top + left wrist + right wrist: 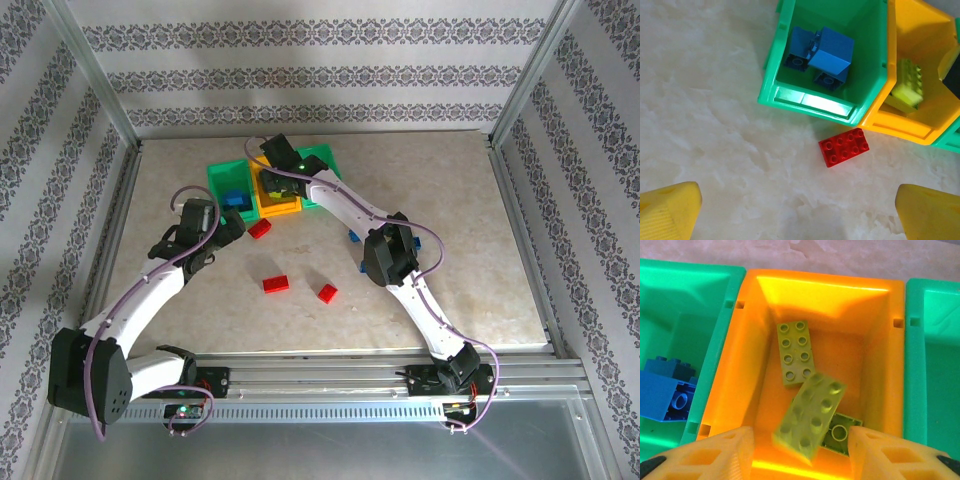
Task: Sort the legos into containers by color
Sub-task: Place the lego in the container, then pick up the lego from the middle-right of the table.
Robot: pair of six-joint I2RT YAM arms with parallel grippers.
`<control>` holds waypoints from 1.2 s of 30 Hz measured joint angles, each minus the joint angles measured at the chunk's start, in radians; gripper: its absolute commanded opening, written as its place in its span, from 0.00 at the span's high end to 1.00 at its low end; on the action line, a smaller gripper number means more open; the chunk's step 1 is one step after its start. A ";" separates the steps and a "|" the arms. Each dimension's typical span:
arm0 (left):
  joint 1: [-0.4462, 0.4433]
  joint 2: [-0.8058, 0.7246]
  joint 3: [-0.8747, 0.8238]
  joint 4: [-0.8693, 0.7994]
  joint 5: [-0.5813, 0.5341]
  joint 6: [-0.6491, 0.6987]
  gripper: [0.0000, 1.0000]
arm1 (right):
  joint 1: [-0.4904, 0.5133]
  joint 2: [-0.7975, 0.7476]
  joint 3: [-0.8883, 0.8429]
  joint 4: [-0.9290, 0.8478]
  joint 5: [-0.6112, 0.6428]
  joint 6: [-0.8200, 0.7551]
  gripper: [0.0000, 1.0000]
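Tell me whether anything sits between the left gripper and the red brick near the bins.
Nothing visible does. The red brick lies on bare table ahead of the open left gripper; the green bin and orange bin sit just behind it, not between.

The right end effector (801,437) hangs over the orange bin (880,365) with its fingers apart and a tilted lime brick (810,415) loose between them, a flat lime brick (794,352) beyond, and blue bricks (665,392) in the green bin (690,300) at the picture's left.
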 measured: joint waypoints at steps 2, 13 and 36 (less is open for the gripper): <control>0.001 0.000 0.000 -0.002 -0.005 0.007 0.00 | 0.000 0.000 0.000 0.000 0.000 0.000 0.44; 0.048 -0.069 -0.001 -0.039 -0.055 0.039 0.00 | 0.000 -0.106 -0.104 -0.011 0.006 0.011 0.39; 0.104 -0.143 -0.073 -0.014 -0.055 0.022 0.00 | -0.246 -0.858 -1.183 0.016 0.095 0.246 0.13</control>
